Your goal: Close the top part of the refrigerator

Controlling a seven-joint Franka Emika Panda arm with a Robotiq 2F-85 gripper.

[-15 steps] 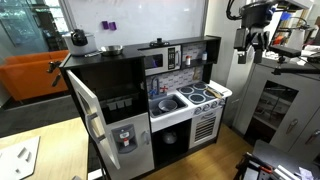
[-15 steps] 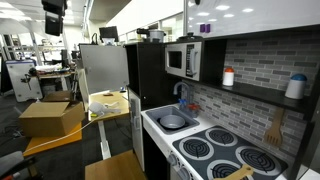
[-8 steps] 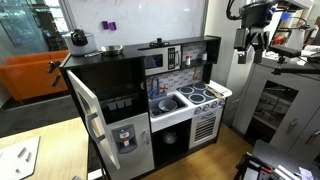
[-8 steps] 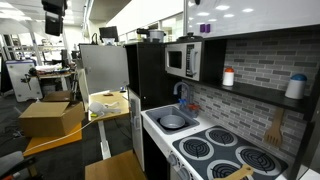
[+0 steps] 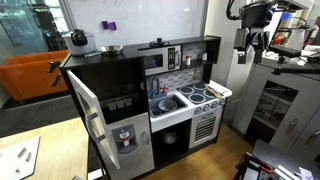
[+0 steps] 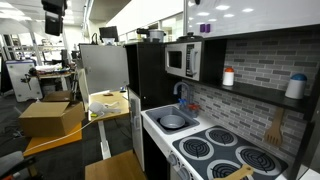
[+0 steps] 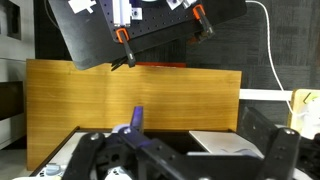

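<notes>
The refrigerator is a tall black cabinet at the left end of the toy kitchen. Its top part, a silver-grey upper door, stands swung wide open toward the camera and leaves the dark upper compartment bare. The door also shows as a grey panel in an exterior view. The lower grey door with dispenser is shut. My gripper hangs high up, far from the refrigerator, and also shows in an exterior view. In the wrist view my gripper is open and empty over a wooden panel.
The white stove-and-sink unit and microwave adjoin the refrigerator. A grey cabinet stands under the arm. A wooden table and orange sofa are near the open door. A cardboard box sits beyond.
</notes>
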